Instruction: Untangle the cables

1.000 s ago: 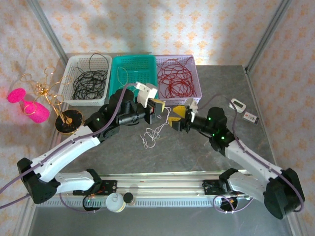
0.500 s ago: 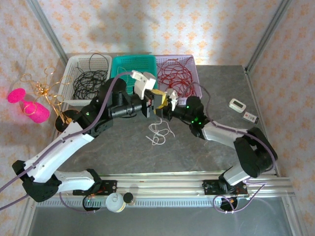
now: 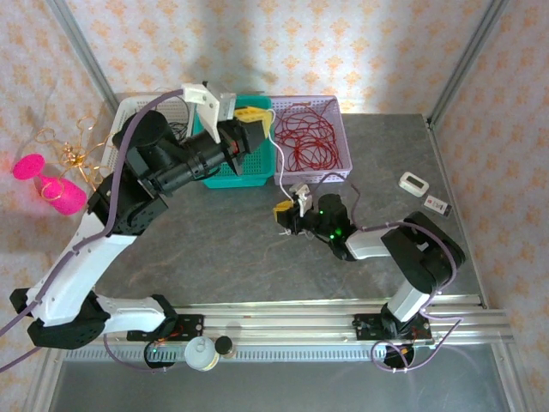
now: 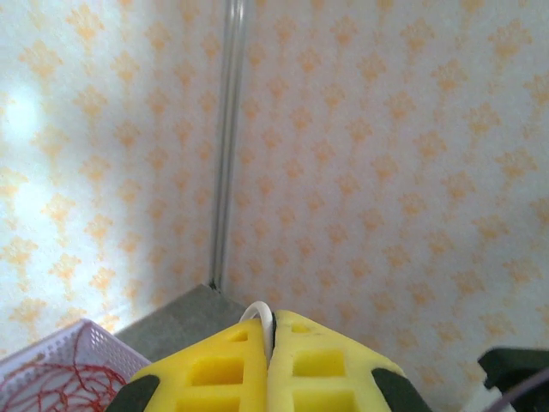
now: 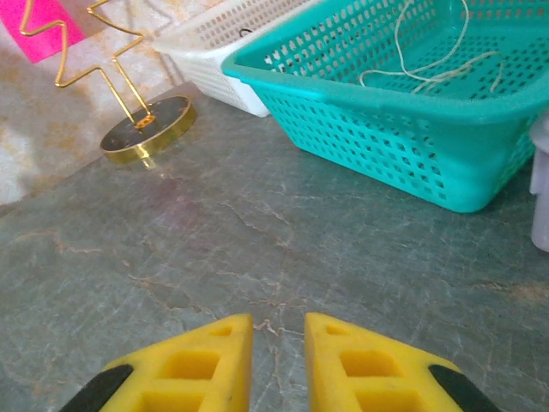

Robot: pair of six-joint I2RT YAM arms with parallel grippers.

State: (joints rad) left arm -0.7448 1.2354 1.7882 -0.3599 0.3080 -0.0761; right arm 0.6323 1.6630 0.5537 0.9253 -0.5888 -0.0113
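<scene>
My left gripper [image 3: 260, 116] is raised over the teal basket [image 3: 225, 172], shut on a white cable [image 3: 275, 159] that hangs down from it. In the left wrist view a loop of that cable [image 4: 257, 312] sticks out between the closed yellow fingers of the left gripper [image 4: 273, 326]. The white cable's lower part [image 5: 429, 73] lies on the table in front of the baskets. Red cables [image 3: 304, 137] fill the lilac basket [image 3: 341, 142]. My right gripper [image 3: 277, 213] sits low over the table, its fingers [image 5: 210, 356] a little apart with nothing between them.
A white basket [image 3: 129, 116] stands left of the teal one, mostly behind my left arm. A gold wire stand [image 3: 75, 159] and a pink object [image 3: 51, 184] are at the far left. Two small devices [image 3: 415, 182] lie at the right.
The left arm has lifted part of the white cable off the table and swung it back over the teal basket. The right gripper's jaws have narrowed and it has dropped towards the table, empty.
</scene>
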